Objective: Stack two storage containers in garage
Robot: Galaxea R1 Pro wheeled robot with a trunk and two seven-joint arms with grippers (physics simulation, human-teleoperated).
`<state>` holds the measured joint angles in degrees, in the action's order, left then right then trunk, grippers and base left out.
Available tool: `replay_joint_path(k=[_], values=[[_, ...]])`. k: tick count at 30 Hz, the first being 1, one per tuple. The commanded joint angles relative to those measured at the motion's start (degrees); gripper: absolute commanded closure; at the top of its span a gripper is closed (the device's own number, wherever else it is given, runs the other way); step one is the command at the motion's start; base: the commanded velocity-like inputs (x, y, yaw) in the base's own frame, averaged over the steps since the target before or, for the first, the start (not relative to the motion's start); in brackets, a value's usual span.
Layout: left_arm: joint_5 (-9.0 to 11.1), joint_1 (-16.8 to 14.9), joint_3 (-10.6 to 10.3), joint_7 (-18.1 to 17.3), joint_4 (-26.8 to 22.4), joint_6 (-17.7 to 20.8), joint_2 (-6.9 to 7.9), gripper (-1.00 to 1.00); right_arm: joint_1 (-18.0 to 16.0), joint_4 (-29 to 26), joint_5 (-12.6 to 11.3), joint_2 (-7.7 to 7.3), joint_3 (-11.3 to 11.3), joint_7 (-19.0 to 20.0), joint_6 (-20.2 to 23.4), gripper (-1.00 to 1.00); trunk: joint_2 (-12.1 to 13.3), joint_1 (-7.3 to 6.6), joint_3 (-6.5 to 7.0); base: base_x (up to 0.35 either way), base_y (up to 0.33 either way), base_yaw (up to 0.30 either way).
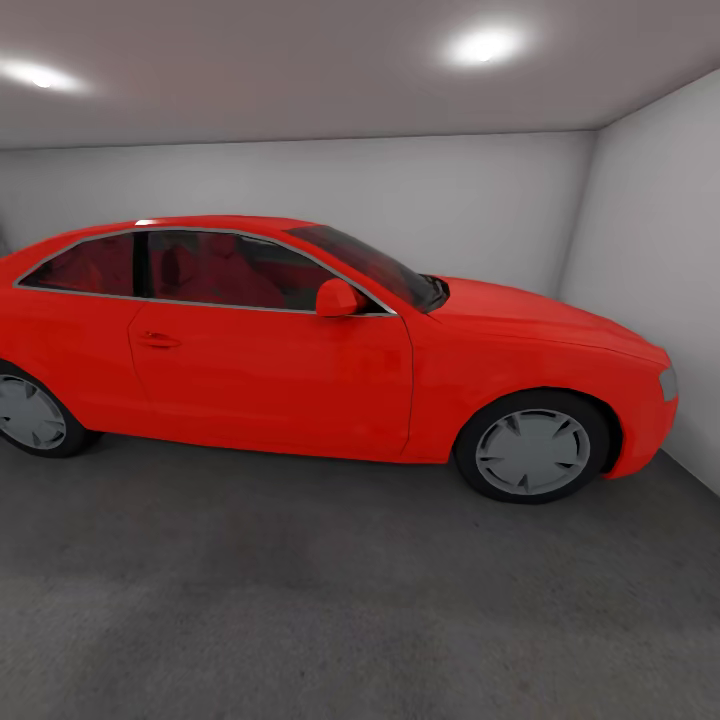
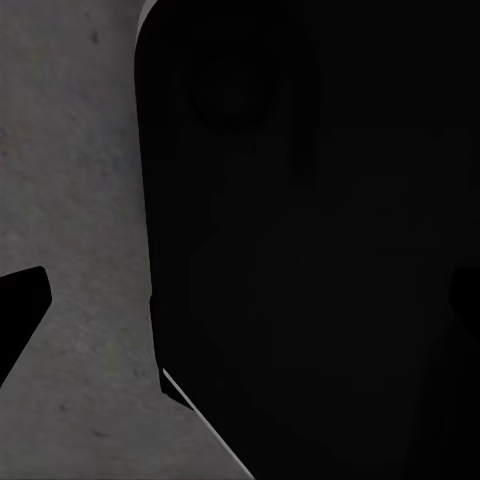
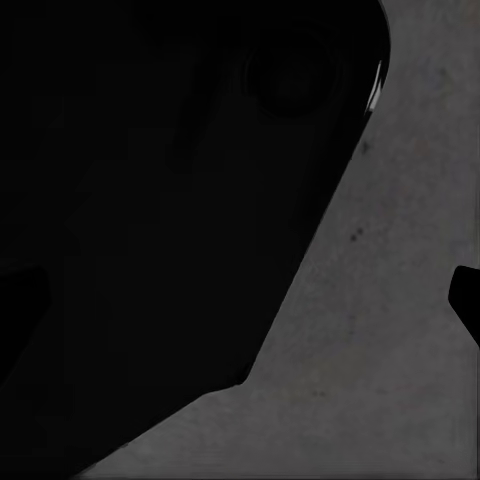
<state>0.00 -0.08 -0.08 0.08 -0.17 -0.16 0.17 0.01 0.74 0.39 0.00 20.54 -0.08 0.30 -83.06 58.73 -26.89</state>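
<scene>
I am in the garage, facing the side of a red coupe car (image 1: 300, 350) parked on the dark grey concrete floor (image 1: 330, 600). The two storage containers are out of view. In the left wrist view, my left gripper (image 2: 240, 300) points down beside a dark part of my own body (image 2: 320, 240), with one black fingertip (image 2: 22, 305) at the frame's edge and nothing between the fingers. My right gripper (image 3: 240, 300) looks the same, a black fingertip (image 3: 466, 305) at the edge over grey concrete (image 3: 380, 330). Both grippers look open and empty.
The car spans nearly the whole width of the room, its nose close to the white right wall (image 1: 660, 250). The white back wall (image 1: 350, 190) stands behind it. A broad strip of concrete lies between me and the car.
</scene>
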Motion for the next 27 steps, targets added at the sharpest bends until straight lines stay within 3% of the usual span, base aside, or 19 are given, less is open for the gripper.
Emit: replay_joint_path(k=[1,21,27], values=[[0.0,0.0,0.0,0.0,0.0,0.0,0.0,-1.0,0.0,0.0,0.0,0.0,0.3,0.0,0.1,-1.0,0.0,0.0,-0.04,0.0,0.0,0.0],[0.0,0.0,0.0,0.0,0.0,0.2,0.0,-1.0,0.0,0.1,-0.6,0.09,1.0,0.4,0.6,-1.0,0.0,0.0,-0.04,0.0,0.0,0.001],[0.0,0.0,0.0,0.0,0.0,0.2,0.0,-1.0,0.0,0.0,-0.4,0.09,0.9,0.4,0.6,-1.0,0.0,0.0,-0.04,0.0,0.0,0.199]])
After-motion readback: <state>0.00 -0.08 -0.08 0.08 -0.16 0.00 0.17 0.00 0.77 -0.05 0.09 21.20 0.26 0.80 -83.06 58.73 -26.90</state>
